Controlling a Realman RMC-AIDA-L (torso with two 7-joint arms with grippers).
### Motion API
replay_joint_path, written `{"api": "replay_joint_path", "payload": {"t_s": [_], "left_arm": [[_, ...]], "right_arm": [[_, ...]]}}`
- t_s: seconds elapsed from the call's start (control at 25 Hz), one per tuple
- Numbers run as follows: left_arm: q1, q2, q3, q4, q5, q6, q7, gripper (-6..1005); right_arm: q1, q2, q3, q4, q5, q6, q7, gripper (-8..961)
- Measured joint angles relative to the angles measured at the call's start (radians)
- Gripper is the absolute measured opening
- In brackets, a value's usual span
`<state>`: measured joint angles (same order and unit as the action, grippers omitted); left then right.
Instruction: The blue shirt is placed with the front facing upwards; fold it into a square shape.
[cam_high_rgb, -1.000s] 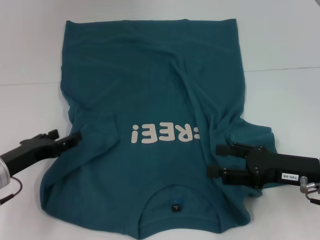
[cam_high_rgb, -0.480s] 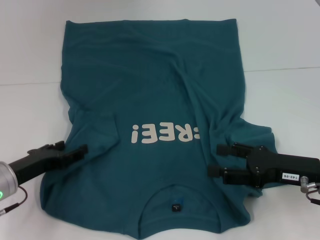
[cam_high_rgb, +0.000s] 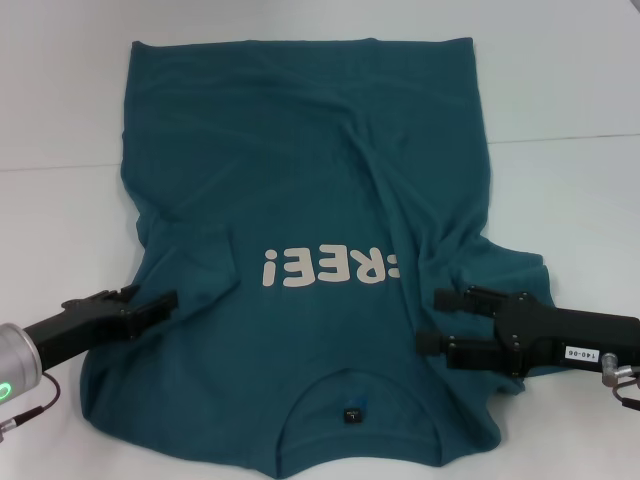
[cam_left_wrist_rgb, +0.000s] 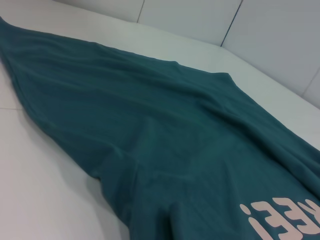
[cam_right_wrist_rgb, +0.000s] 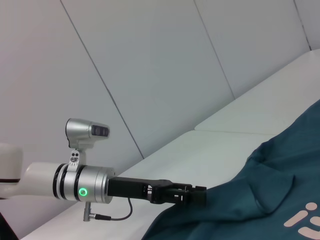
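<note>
The blue shirt (cam_high_rgb: 300, 170) lies front up on the white table, with its cream lettering (cam_high_rgb: 330, 268) across the chest and the collar label (cam_high_rgb: 352, 413) at the near edge. It also fills the left wrist view as the shirt (cam_left_wrist_rgb: 150, 125). My left gripper (cam_high_rgb: 152, 297) is open, low over the shirt's left sleeve area, with nothing between its fingers. It shows in the right wrist view too as the left gripper (cam_right_wrist_rgb: 200, 194), at the cloth's edge. My right gripper (cam_high_rgb: 440, 320) is open above the right shoulder of the shirt, just inside the bunched right sleeve (cam_high_rgb: 515, 265).
The white table (cam_high_rgb: 570, 90) extends beyond the shirt on both sides and at the back. A seam line in the table (cam_high_rgb: 560, 138) runs across it. White wall panels (cam_right_wrist_rgb: 150, 75) stand behind the left arm.
My left gripper has come down toward the near edge and a little right, farther over the shirt's left side. The right gripper and the shirt have stayed put.
</note>
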<state>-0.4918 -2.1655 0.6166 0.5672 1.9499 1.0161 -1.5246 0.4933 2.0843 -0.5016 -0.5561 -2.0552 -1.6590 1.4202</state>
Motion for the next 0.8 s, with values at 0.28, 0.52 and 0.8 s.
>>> {"api": "replay_joint_path", "payload": {"t_s": [0.28, 0.52, 0.8], "left_arm": [[-0.004, -0.001, 0.0, 0.001, 0.003, -0.005, -0.001, 452], [-0.005, 0.0, 0.001, 0.003, 0.005, -0.004, -0.003, 302], [-0.007, 0.0, 0.003, 0.005, 0.006, 0.008, -0.004, 138]], "right_arm": [[-0.003, 0.0, 0.0, 0.001, 0.0, -0.001, -0.004, 824], [-0.006, 0.0, 0.003, 0.001, 0.0, -0.005, -0.005, 822], [-0.006, 0.0, 0.001, 0.001, 0.0, -0.007, -0.006, 820]]}}
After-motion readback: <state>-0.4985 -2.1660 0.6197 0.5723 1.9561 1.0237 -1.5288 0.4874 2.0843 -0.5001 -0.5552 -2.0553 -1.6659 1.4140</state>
